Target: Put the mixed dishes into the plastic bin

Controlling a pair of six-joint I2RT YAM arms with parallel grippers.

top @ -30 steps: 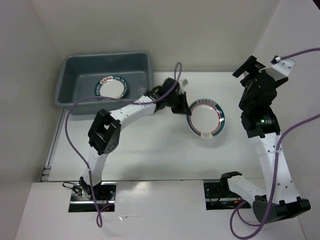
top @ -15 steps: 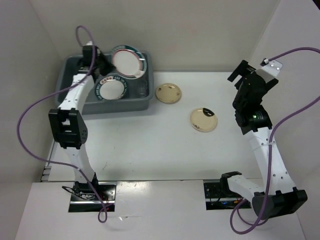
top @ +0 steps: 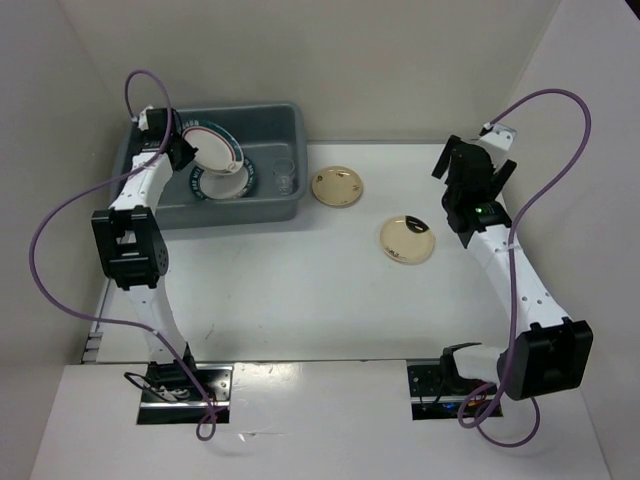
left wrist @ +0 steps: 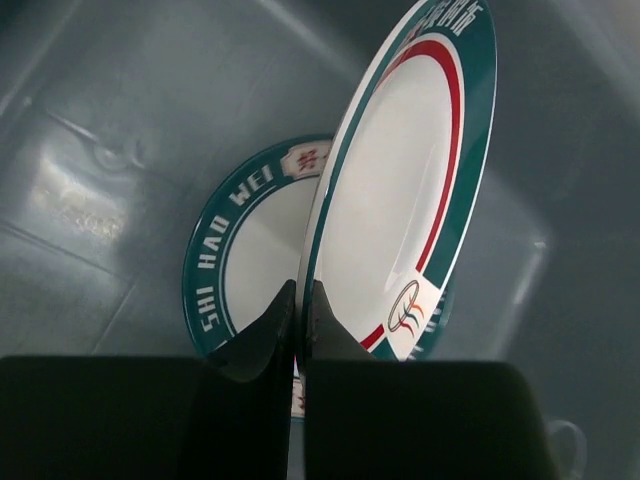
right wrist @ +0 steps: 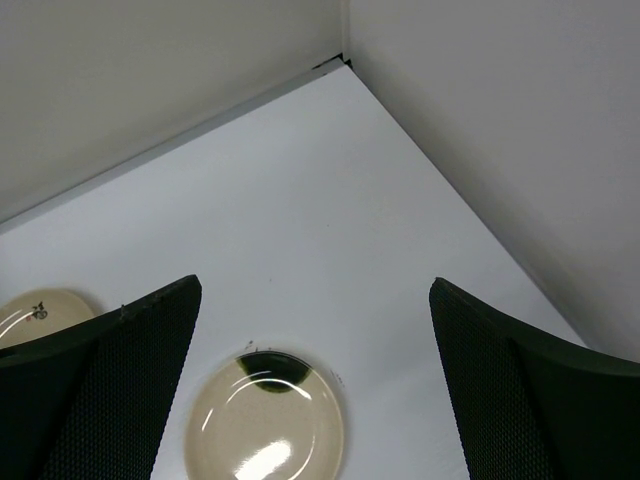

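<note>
My left gripper (top: 178,150) is shut on the rim of a white plate with a red and teal rim (top: 212,147), held tilted on edge inside the grey plastic bin (top: 290,120). The left wrist view shows the fingers pinching this plate (left wrist: 400,200) above a second patterned plate (left wrist: 235,250) that lies flat on the bin floor (top: 222,182). A clear cup (top: 284,178) stands in the bin's right part. Two cream plates (top: 337,186) (top: 408,239) lie on the table. My right gripper (top: 472,168) is open and empty, above and right of the nearer cream plate (right wrist: 265,425). The teal saucer is out of view.
White walls close in the table at the back and on both sides; the back right corner (right wrist: 340,60) is close to my right gripper. The other cream plate shows at the left edge of the right wrist view (right wrist: 30,310). Purple cables loop over both arms.
My left gripper has carried the patterned plate from the bin's back rim down and left, over the plate lying inside. My right arm has swung left and lower, towards the cream plate.
</note>
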